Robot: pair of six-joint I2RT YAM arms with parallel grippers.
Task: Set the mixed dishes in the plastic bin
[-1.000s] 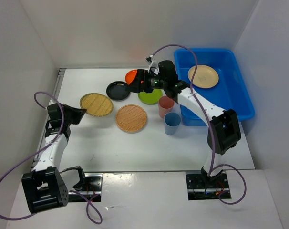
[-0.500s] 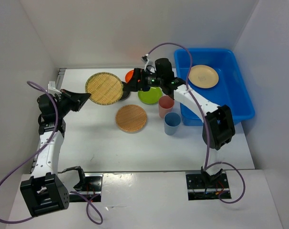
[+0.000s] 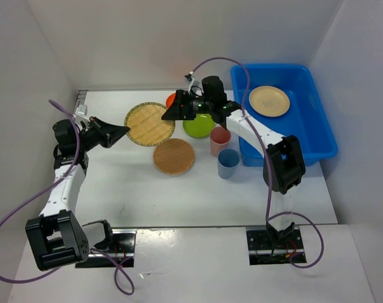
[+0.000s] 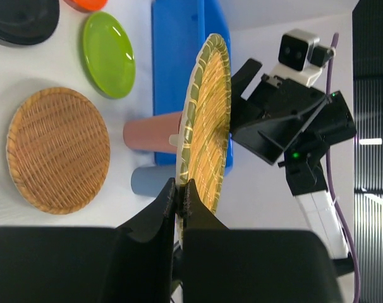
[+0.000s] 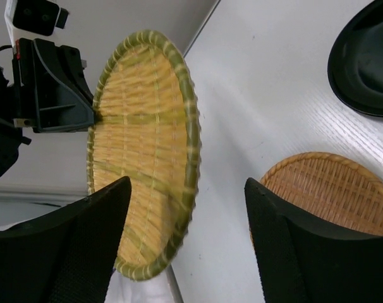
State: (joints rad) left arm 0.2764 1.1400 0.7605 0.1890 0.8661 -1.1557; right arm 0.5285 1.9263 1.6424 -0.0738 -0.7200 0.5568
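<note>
Note that the left gripper (image 4: pixel 181 189) is clamped narrowly on the rim of the green-rimmed bamboo tray (image 4: pixel 207 126) and holds it clear of the tabletop, tilted on edge, near the middle of the far edge. The right gripper (image 3: pixel 171 112) is spread wide at the opposite side of this tray. You cannot tell from any view whether its fingers (image 5: pixel 84 252) touch the rim. The second bamboo tray (image 3: pixel 174 156) lies flat near the table centre. The lime green plate (image 3: pixel 199 126), orange plate (image 3: pixel 172 99) and black plate (image 5: pixel 365 63) sit toward the far edge. The salmon-pink cup (image 3: pixel 220 140) and blue cup (image 3: pixel 229 162) stand upright just beside the plastic bin (image 3: pixel 299 126), which occupies the right edge toward the far right corner. The tan plate (image 3: pixel 269 101) lies flat inside the bin.
</note>
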